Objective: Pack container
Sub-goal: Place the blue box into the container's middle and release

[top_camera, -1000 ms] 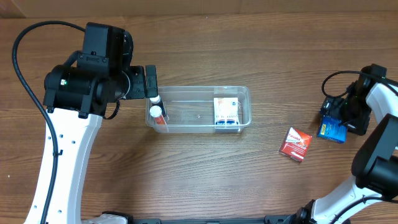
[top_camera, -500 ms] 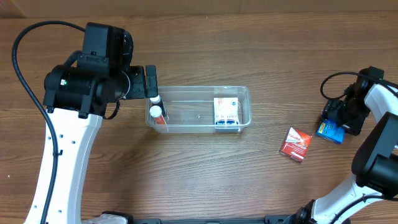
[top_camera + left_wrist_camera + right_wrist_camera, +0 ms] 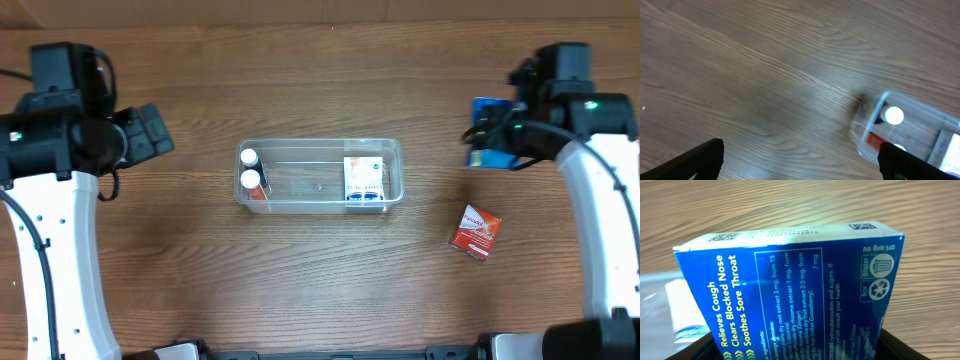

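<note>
The clear container (image 3: pixel 392 150) lies mid-table with two white-capped bottles (image 3: pixel 249 170) at its left end and a white and blue box (image 3: pixel 365 183) toward the right. My right gripper (image 3: pixel 495 150) is shut on a blue cough-remedy box (image 3: pixel 488 108), held above the table to the right of the container. In the right wrist view that blue box (image 3: pixel 790 285) fills the frame between the black fingers (image 3: pixel 892 346). My left gripper (image 3: pixel 152 131) stands open and empty, well left of the container. The left wrist view shows the container's end (image 3: pixel 865 132) beside its right finger (image 3: pixel 905 162).
A red box (image 3: pixel 474 231) lies flat on the wood to the lower right of the container, below the right gripper. In the right wrist view, part of the container with a white box (image 3: pixel 682 307) shows at the left edge.
My right gripper closed on the blue box, lifted it and carried it up and left toward the container. The left arm pulled back leftward from the container's left end.
</note>
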